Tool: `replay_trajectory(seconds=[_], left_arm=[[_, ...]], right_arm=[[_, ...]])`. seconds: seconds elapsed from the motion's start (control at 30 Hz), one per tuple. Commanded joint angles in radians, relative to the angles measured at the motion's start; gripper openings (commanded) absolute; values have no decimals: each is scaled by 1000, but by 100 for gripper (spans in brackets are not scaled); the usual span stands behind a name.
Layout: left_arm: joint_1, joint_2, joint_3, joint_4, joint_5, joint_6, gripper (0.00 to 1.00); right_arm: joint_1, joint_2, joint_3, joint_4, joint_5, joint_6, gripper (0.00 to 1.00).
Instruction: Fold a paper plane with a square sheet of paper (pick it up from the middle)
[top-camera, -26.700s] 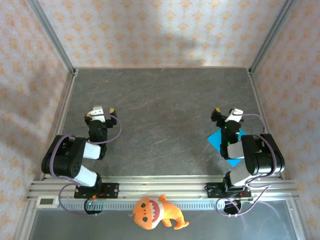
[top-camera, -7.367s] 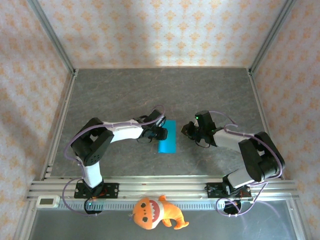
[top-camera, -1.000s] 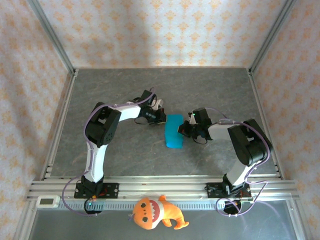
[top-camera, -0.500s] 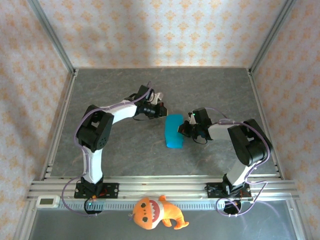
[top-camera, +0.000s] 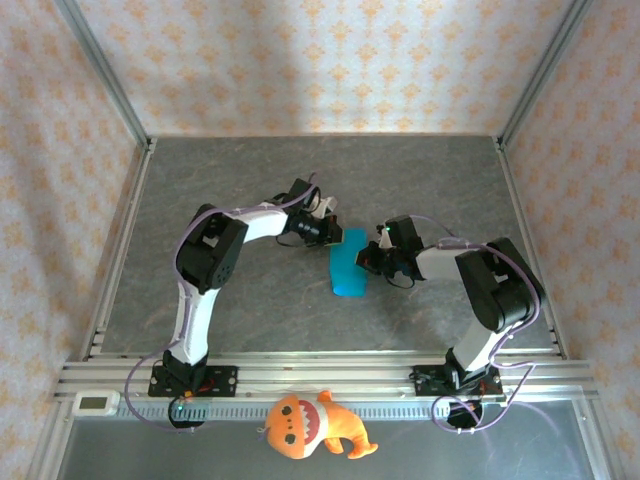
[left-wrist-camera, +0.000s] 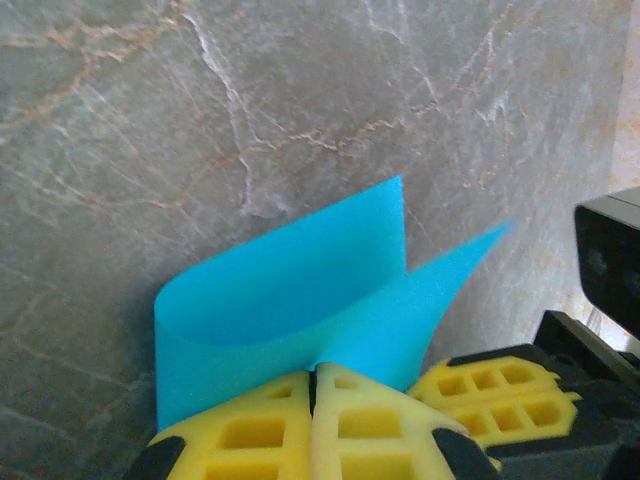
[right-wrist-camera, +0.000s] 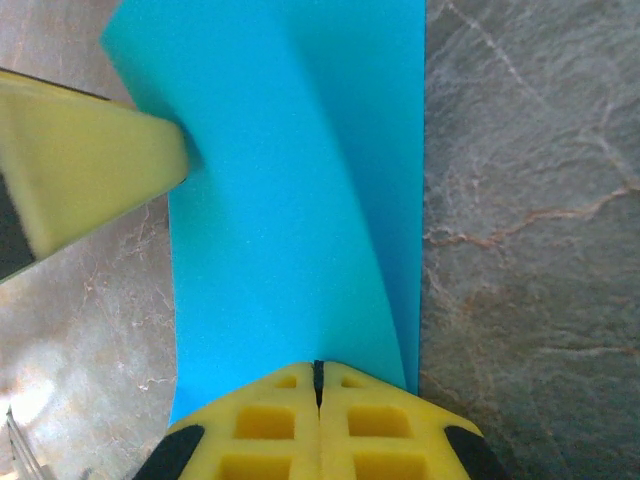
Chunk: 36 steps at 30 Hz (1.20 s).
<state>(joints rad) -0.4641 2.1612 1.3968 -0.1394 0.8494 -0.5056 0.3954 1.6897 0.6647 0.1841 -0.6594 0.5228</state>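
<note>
**Two closed grippers meet on a half-folded blue sheet**

Nearest me, the orange plush toy (top-camera: 312, 425) lies at the front rail, out of the business. Past it, mid-table (top-camera: 230, 300), the square sheet of paper (top-camera: 347, 272) lies doubled into a strip, with its long axis running 6 to 12 o'clock.

The right gripper (top-camera: 371, 258) meets the sheet from 3 o'clock. Its fingers are together, with the tips on the sheet's right edge about halfway along. That arm is bent low, with its elbow out toward 4.

Farther off, the left gripper (top-camera: 333, 232) comes in from 10 o'clock onto the far-left corner, fingers likewise together. Its arm reaches across in a long arc.

From the left wrist, the upper layer curls up off the lower one. I can't quite tell whether either tool pinches the paper or only presses it. I'd guess that flap wants flattening next, and the left gripper sits nearer it.
</note>
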Motion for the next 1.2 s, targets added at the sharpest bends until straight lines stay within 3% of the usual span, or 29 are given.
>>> replay_trajectory(seconds=[0.0, 0.47, 0.83, 1.17], left_arm=[[10, 35, 33, -29, -48, 29, 0], [60, 38, 5, 43, -189, -57, 0], [88, 23, -20, 139, -214, -153, 0], [86, -9, 7, 49, -279, -126, 0]], right_arm=[[-11, 68, -53, -183, 136, -2, 0], [-12, 76, -56, -178, 136, -7, 0], [-11, 68, -66, -174, 135, -5, 0], [-12, 49, -70, -157, 125, 15, 0]])
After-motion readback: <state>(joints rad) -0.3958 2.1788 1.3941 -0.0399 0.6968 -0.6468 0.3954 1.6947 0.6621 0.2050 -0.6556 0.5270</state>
